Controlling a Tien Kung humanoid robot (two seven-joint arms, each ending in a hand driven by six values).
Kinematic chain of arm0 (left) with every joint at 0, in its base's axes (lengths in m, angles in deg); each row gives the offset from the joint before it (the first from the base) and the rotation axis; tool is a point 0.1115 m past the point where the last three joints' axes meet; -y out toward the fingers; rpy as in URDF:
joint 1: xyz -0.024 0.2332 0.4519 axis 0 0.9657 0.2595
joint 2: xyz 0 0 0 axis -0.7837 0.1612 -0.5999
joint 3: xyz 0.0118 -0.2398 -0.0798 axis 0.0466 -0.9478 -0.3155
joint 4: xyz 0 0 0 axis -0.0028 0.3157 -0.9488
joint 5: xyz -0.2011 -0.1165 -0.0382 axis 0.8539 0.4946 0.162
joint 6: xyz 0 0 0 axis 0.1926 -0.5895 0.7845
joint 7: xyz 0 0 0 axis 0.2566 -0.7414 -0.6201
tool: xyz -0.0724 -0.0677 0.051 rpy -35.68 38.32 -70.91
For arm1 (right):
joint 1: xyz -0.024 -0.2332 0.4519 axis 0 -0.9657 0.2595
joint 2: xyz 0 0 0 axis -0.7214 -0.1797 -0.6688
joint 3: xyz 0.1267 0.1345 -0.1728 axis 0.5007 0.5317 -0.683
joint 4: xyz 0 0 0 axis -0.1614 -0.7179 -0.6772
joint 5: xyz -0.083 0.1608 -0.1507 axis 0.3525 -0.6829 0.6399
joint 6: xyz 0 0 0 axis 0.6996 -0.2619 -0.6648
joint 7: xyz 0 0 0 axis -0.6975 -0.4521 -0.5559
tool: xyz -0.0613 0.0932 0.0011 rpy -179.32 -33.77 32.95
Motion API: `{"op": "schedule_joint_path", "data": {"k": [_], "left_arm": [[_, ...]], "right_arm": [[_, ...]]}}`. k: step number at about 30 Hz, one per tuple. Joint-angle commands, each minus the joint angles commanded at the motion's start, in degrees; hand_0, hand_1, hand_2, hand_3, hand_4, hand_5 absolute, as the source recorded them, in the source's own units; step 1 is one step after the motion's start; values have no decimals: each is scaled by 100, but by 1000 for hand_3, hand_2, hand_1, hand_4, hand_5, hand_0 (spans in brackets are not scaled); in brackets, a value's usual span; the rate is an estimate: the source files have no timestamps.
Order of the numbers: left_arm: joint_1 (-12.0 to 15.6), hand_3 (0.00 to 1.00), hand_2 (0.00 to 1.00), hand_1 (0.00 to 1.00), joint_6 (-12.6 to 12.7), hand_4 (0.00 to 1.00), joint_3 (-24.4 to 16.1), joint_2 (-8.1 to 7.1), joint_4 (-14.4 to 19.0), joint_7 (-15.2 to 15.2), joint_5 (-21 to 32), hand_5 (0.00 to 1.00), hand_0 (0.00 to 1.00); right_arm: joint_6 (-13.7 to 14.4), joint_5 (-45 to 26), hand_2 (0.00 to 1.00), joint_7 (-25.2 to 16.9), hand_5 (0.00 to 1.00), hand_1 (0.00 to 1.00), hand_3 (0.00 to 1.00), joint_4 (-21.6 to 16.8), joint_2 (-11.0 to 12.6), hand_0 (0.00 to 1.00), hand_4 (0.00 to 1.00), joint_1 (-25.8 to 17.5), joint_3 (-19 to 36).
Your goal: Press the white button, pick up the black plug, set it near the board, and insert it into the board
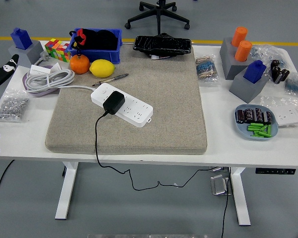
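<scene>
1. The black plug (113,101) sits plugged into the white board (122,104), a power strip lying slantwise on the grey mat (126,106); its black cord (96,144) runs down over the mat's near edge and off the desk (223,141) toward the floor.
2. The white button (105,92) is at the board's far-left end, just beside the plug.
3. The desk is white; beyond it lie a grey floor with a yellow line and the base of an office chair (158,14).
4. Only a black-and-white part of the left hand (1,75) shows at the picture's left edge, well apart from the plug; whether its fingers are released or clenched cannot be told. The right hand is out of view.
5. Between that hand and the board lie a coiled white cable (48,79) and a bag of small metal parts (12,105).
6. Behind the board are a pen (111,79), a lemon (102,68), an orange (80,64) and a blue bin (95,44).
7. On the right, a blue dish (256,123) holds green and dark pieces, near grey blocks with orange cylinders (241,43).
</scene>
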Motion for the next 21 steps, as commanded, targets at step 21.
{"op": "schedule_joint_path", "data": {"k": [21], "left_arm": [[137, 875, 906, 952, -19, 814, -194, -34, 162, 13, -43, 647, 982]], "right_arm": [[-18, 108, 584, -4, 306, 591, 574, -6, -21, 683, 622, -24, 141]]}}
